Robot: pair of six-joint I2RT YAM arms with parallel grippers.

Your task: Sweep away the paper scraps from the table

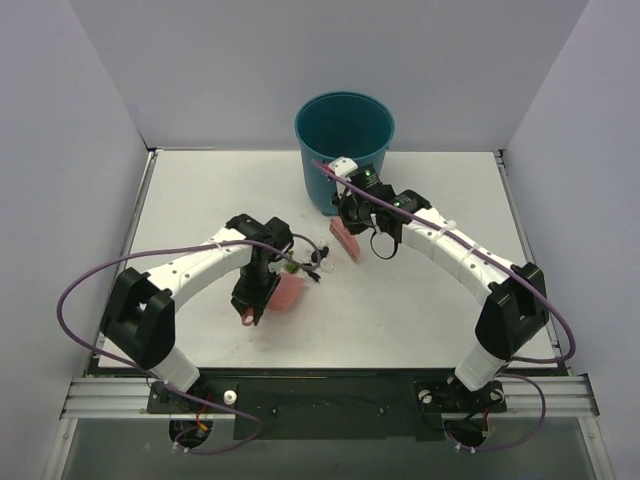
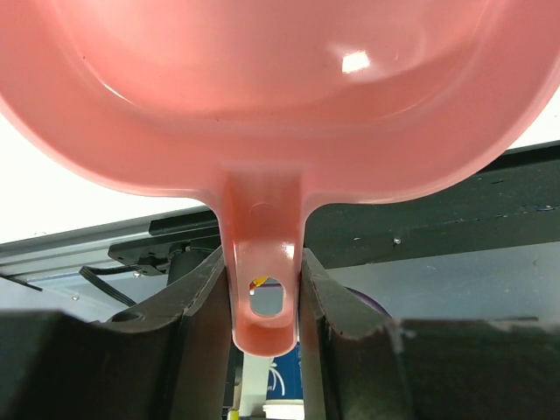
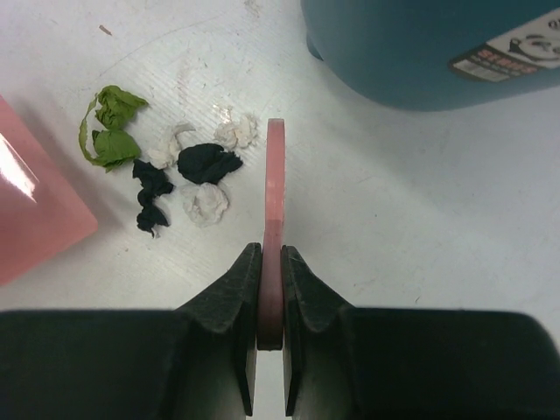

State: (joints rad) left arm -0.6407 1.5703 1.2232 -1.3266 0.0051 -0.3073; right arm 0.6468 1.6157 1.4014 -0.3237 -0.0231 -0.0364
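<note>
- Left fingers clamped the pink plastic dustpan by its handle.
- Right fingers pinched the thin pink brush.
- Crumpled black, green and white paper scraps lay on the white desk between them.

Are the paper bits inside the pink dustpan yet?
Out. The paper scraps lie on the table, between the pink dustpan and the brush.
</note>
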